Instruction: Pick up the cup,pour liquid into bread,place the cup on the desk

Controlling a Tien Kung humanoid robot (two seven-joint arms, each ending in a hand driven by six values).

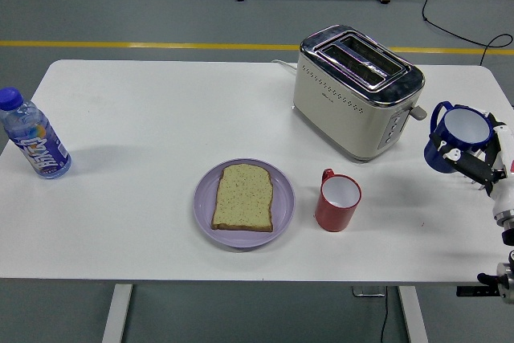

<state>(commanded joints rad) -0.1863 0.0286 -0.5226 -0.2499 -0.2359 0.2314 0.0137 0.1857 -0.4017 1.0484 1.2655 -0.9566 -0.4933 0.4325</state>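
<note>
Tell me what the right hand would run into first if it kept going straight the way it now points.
The right hand, gripping the blue cup, points left and away, so probably the toaster first, though depth is unclear.

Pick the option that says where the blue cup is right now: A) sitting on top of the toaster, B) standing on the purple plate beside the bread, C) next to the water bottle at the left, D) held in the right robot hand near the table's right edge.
D: the blue cup sits in the grasp of the right robot hand at the table's right edge, right of the toaster.
</note>
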